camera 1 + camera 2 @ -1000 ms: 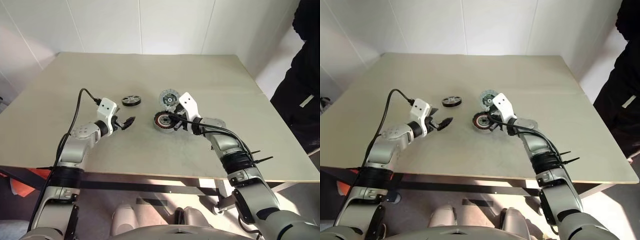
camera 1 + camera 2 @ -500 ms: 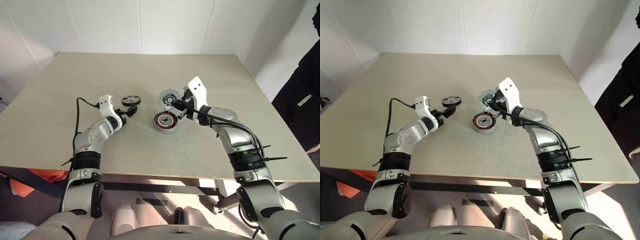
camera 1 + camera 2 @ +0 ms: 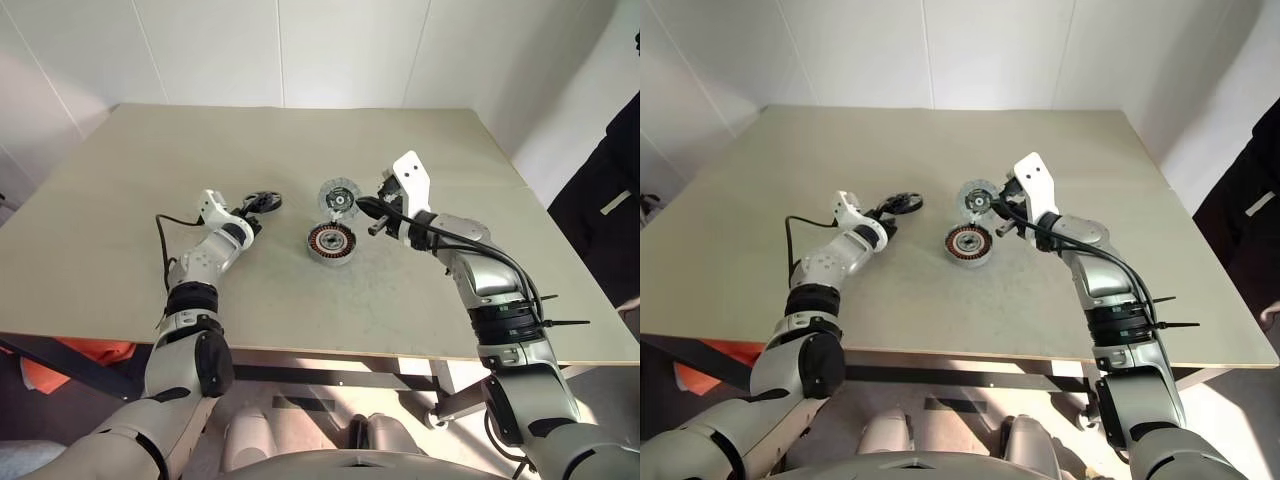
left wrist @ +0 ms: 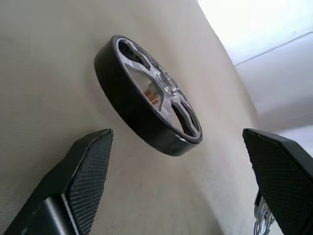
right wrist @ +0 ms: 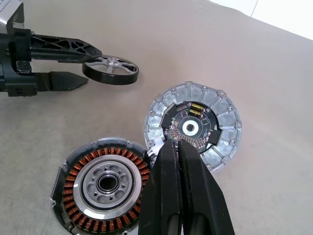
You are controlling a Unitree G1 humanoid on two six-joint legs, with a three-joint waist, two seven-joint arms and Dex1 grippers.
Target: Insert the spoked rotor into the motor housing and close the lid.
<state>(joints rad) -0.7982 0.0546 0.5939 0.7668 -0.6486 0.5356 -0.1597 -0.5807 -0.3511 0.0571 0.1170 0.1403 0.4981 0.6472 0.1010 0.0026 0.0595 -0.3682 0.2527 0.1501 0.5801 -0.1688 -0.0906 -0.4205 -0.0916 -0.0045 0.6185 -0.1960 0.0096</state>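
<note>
White wall panels are standing behind a pale beige bench [image 3: 420, 300] that is carrying three round motor parts near its middle. Lying flat toward the robot's left is the spoked rotor [image 3: 262, 201], a small black wheel with thin spokes and a pale hub. Sitting toward the near edge from the other two is the motor housing [image 3: 331, 243], a squat silver ring with copper windings circling its inside and a dark middle. Resting just beyond the housing is the lid [image 3: 339, 195], a flat grey ribbed disc with a dark centre hub; in the right wrist view its rim is looking as if it is touching or slightly overlapping the housing's rim, though which is hard to tell. Reaching low over the bench, the left end effector [image 4: 181, 181] is standing wide open, with one black finger [image 4: 90, 171] on each side of the rotor and neither one touching it. Hanging above the bench just to the right of the lid and housing, the right end effector [image 3: 372, 229] is pressing its two fingers [image 5: 181, 196] tightly together and is gripping nothing. At the right edge of the scene, part of a person in dark clothing [image 3: 610, 215] is showing beside the bench.
</note>
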